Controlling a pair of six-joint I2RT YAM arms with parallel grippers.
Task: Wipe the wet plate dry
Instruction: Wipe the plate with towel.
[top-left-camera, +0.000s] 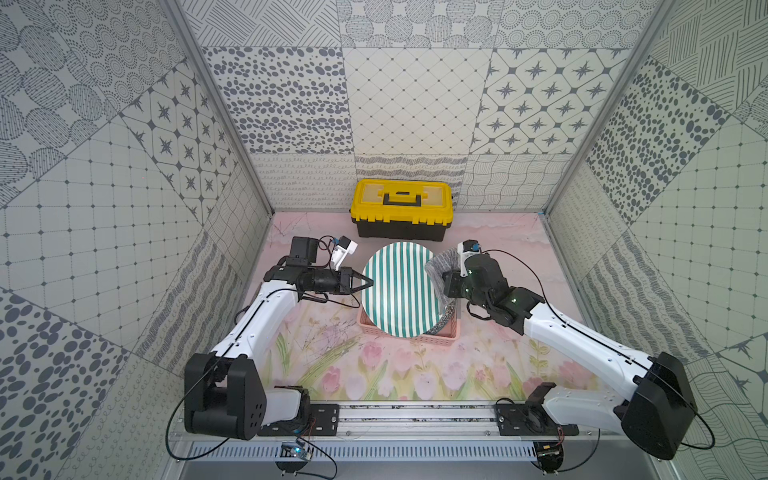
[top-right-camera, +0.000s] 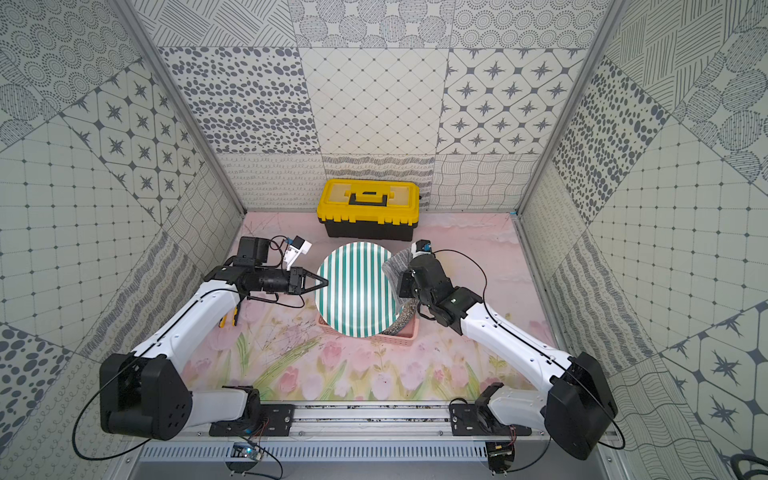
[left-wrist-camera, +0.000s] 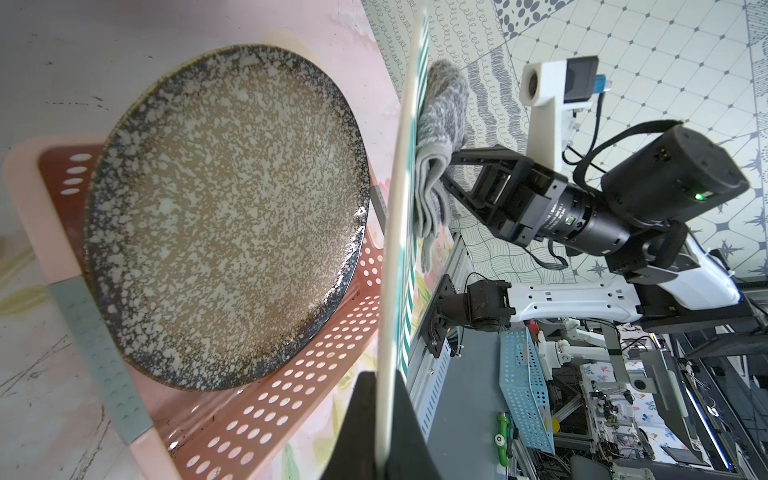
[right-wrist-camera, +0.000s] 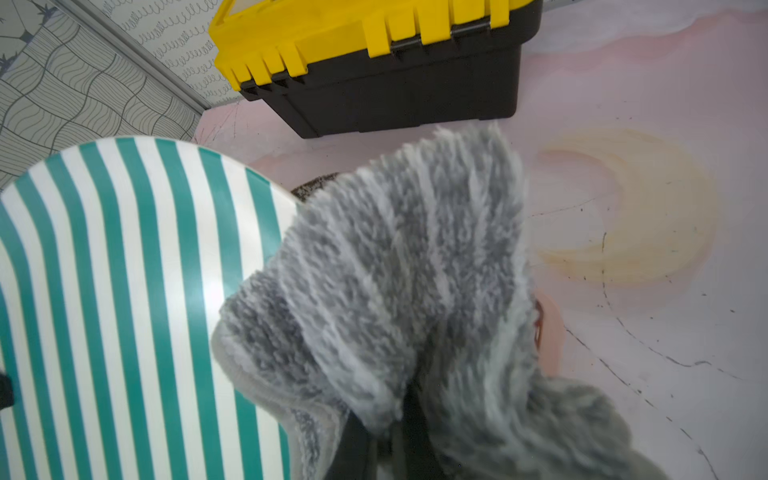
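A green-and-white striped plate (top-left-camera: 401, 291) (top-right-camera: 355, 291) (right-wrist-camera: 124, 291) is held up on edge, tilted, above a pink basket (top-left-camera: 432, 337). My left gripper (top-left-camera: 370, 284) (top-right-camera: 325, 284) (left-wrist-camera: 384, 457) is shut on the plate's left rim, and the left wrist view shows the plate (left-wrist-camera: 395, 208) edge-on between the jaws. My right gripper (left-wrist-camera: 446, 178) (right-wrist-camera: 395, 436) is shut on a fluffy grey cloth (top-left-camera: 442, 262) (top-right-camera: 395, 262) (left-wrist-camera: 440, 124) (right-wrist-camera: 407, 270). The cloth presses against the striped face near the plate's right rim.
A speckled dark-rimmed plate (left-wrist-camera: 224, 216) (top-right-camera: 405, 318) leans in the pink basket (left-wrist-camera: 291, 395) under the striped plate. A yellow-and-black toolbox (top-left-camera: 401, 208) (right-wrist-camera: 374, 54) stands shut by the back wall. A small yellow-and-black tool (top-right-camera: 228, 320) lies under my left arm.
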